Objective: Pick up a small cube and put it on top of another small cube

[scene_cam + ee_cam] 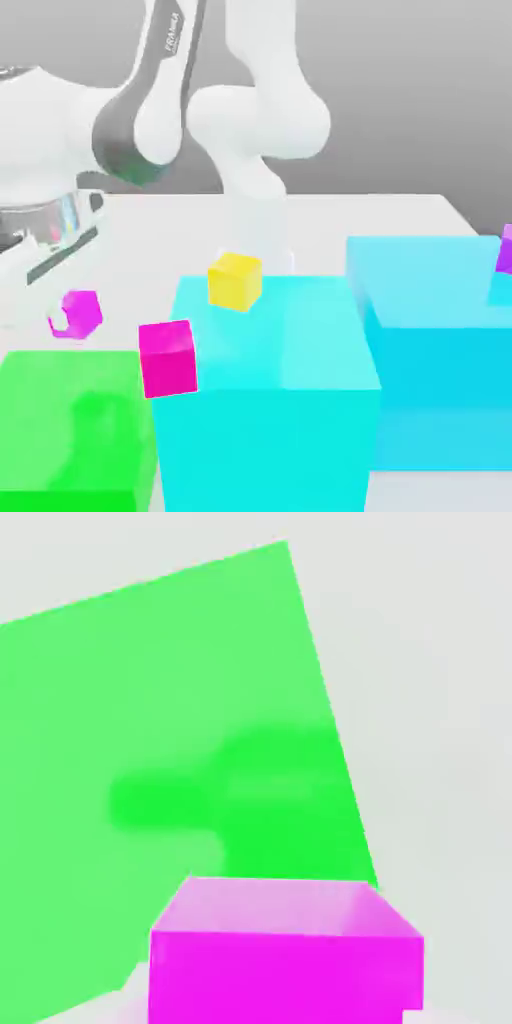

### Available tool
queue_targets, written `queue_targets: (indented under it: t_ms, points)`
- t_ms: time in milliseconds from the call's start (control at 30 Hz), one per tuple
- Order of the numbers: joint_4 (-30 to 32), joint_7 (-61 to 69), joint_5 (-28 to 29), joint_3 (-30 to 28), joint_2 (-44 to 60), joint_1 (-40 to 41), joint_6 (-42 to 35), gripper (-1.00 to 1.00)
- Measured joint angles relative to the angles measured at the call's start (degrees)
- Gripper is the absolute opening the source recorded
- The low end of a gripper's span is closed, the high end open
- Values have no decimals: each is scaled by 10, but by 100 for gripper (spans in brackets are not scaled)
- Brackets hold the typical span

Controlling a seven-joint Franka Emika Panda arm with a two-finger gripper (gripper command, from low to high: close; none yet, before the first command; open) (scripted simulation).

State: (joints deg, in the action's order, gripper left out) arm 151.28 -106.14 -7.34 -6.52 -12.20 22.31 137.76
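Relative to the green block [70, 425], the light magenta cube [285, 977] is above it, clenched in the hand [62, 318], presumably so it can travel clear of the block's top. The hot-pink cube [168, 358] sits just beside the green block, toward the exterior view's right; farther that way is the yellow cube [235, 282]. Either might be the intended base, though the exterior view leaves the grip's finer contact unclear.

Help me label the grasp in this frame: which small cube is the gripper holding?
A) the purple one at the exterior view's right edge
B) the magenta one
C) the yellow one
B: the magenta cube sits in the grip of the gripper, while the yellow cube lies apart from it.
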Motion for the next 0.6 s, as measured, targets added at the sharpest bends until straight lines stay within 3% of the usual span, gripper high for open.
queue_targets:
  t_ms: [333, 467, 500, 600]
  points:
    - [-26, 80, 30, 107, -202, -119, -217, -100]
    - [20, 78, 34, 124, -186, -124, -152, -100]
    - [32, 78, 34, 126, -179, -124, -132, 100]
    - [32, 78, 34, 126, -179, -124, -132, 100]
